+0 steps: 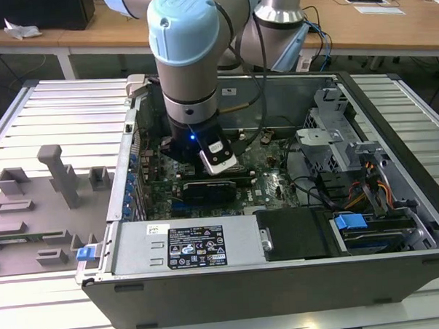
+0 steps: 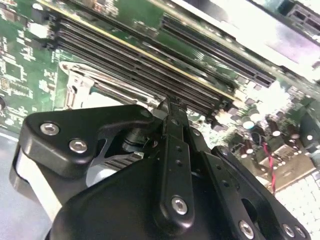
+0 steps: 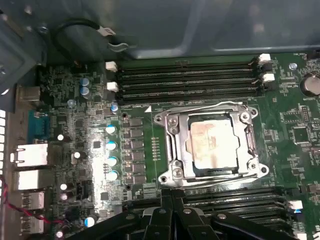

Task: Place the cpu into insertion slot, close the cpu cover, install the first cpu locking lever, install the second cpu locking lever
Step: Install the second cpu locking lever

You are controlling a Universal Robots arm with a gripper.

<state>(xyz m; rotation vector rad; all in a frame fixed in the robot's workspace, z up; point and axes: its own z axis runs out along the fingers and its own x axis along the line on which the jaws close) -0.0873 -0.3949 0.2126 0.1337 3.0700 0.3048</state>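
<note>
Table: slatted metal bench under everything; a grey fixture tray lies on it at the exterior view's left.
Case: open computer case lies on its side, with the power supply along its near wall.
Pincer: gripper hangs low over the board, just on the near side of the socket. Its fingers are drawn together with nothing seen between them.
Cpu: cpu sits flat in the insertion slot, pale top showing through the window.
Cover: cpu cover lies down over the chip, framing it squarely.
Levers: one wire lever runs along the near edge of the socket, another along the far edge. I cannot tell whether either is hooked.
Step, my reading: lever work. It is best done with the tips bearing on the wire alone, pushing steadily down and sideways under the catch, clear of the memory slots on either side.
Room: wooden desks stand far behind the case.
</note>
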